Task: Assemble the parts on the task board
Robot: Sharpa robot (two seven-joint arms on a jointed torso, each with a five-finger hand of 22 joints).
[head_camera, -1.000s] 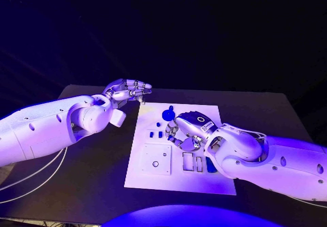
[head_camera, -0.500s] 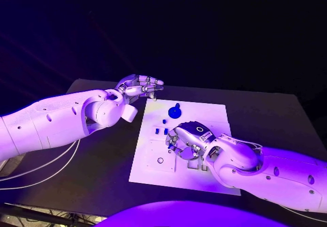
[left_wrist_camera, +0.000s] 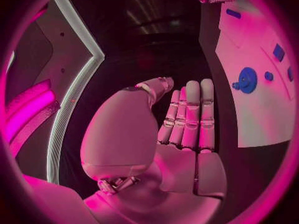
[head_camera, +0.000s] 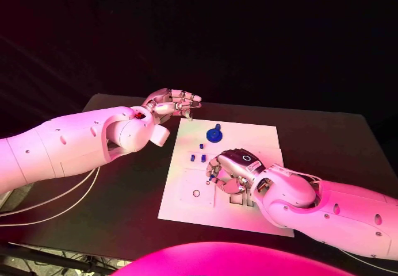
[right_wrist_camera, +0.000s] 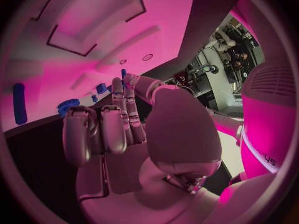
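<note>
1. Task board [head_camera: 249, 138]: you have a white rectangular plate lying flat in the middle of the black table [head_camera: 332, 138], with shallow rectangular recesses toward its near end.
2. Round blue part [head_camera: 214, 134]: you see a disc-shaped piece with a small stub on the far half of the board, clear of both hands. In the left wrist view the same piece [left_wrist_camera: 246, 79] shows as a toothed blue disc on the board.
3. Small blue parts [head_camera: 195, 157]: a few short blue pieces sit together on the board, near its left edge, between the disc and the right hand.
4. Left hand [head_camera: 172, 103]: it hovers above the table just beyond the board's far left corner. In the left wrist view its fingers [left_wrist_camera: 190, 114] lie straight and side by side, and you can see nothing held in them.
5. Right hand [head_camera: 230, 169]: it is lowered over the middle of the board, fingers curled down toward the surface beside the small parts. Some fingers [right_wrist_camera: 102, 129] are bent inward, others reach toward the board. You cannot tell whether it holds a part.
</note>
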